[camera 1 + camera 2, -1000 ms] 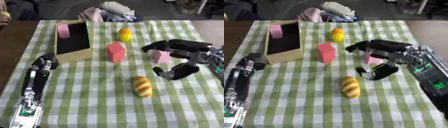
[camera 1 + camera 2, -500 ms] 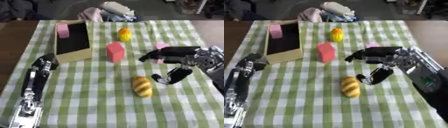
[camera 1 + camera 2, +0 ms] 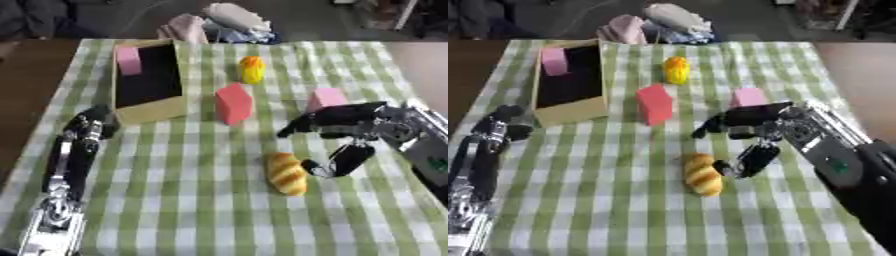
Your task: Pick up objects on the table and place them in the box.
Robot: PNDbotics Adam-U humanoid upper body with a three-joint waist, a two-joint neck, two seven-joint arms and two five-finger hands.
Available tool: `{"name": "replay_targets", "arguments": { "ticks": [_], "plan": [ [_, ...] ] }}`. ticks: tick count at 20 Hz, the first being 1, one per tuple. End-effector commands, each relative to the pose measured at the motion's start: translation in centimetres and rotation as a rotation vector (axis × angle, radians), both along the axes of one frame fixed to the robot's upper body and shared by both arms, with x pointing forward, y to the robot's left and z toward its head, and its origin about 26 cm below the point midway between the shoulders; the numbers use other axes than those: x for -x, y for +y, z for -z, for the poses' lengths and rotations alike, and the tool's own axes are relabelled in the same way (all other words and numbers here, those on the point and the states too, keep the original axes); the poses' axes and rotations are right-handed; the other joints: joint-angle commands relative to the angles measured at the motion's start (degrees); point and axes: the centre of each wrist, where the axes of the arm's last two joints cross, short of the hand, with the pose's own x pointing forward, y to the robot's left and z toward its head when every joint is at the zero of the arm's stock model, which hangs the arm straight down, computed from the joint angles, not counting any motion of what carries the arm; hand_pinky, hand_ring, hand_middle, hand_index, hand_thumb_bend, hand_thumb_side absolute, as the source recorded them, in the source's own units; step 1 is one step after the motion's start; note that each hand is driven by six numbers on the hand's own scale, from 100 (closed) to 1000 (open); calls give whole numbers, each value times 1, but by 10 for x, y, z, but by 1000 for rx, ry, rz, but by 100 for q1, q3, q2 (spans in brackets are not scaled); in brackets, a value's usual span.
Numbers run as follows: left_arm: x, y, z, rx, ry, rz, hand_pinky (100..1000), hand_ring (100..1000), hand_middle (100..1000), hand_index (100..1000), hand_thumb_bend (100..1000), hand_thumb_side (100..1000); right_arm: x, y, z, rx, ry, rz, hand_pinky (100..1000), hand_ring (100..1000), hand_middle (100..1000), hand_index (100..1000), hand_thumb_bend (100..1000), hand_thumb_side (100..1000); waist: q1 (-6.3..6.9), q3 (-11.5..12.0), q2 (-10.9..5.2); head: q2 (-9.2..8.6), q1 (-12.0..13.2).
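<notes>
A bread loaf [image 3: 286,173] lies on the checked cloth near the middle front. My right hand [image 3: 348,132] hovers just right of it, open, fingers stretched left above the loaf and thumb hanging beside its right end. A red block [image 3: 233,103] stands at the centre. Behind my right hand sits a pink block [image 3: 326,98], and a yellow object [image 3: 252,69] stands farther back. The open cardboard box [image 3: 150,112] is at the left, holding a pink block [image 3: 129,60] at its far end. My left hand [image 3: 93,128] hovers at the left edge, near the box's front corner.
The table [image 3: 175,210] wears a green and white checked cloth. A heap of cloth and bags [image 3: 220,21] lies beyond its far edge. My left forearm [image 3: 63,190] runs along the left front of the table.
My right hand has come down and now hangs beside the bread loaf. The left arm has stayed put.
</notes>
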Motion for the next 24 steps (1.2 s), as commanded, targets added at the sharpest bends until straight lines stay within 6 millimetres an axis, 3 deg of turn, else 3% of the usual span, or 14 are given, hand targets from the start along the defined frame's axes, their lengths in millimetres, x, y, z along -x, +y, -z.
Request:
{"name": "replay_targets", "arguments": {
  "ticks": [1, 17, 24],
  "plan": [
    [-2, 1, -8, -16, -28, 11, 720, 643, 750, 789, 263, 829, -4, -2, -3, 25, -20, -6, 936, 979, 894, 966, 100, 459, -83, 9, -64, 26, -14],
    [-2, 0, -8, -14, -29, 12, 720, 643, 750, 789, 262, 831, -8, -3, 25, 15, -28, -1, 936, 976, 897, 958, 100, 483, -52, 7, -40, 26, -27],
    [-2, 0, -8, -12, -29, 11, 720, 643, 750, 789, 262, 832, -10, -2, 34, 12, -22, 4, 930, 955, 886, 892, 100, 521, -42, 5, -33, 26, -30]
  ]
}}
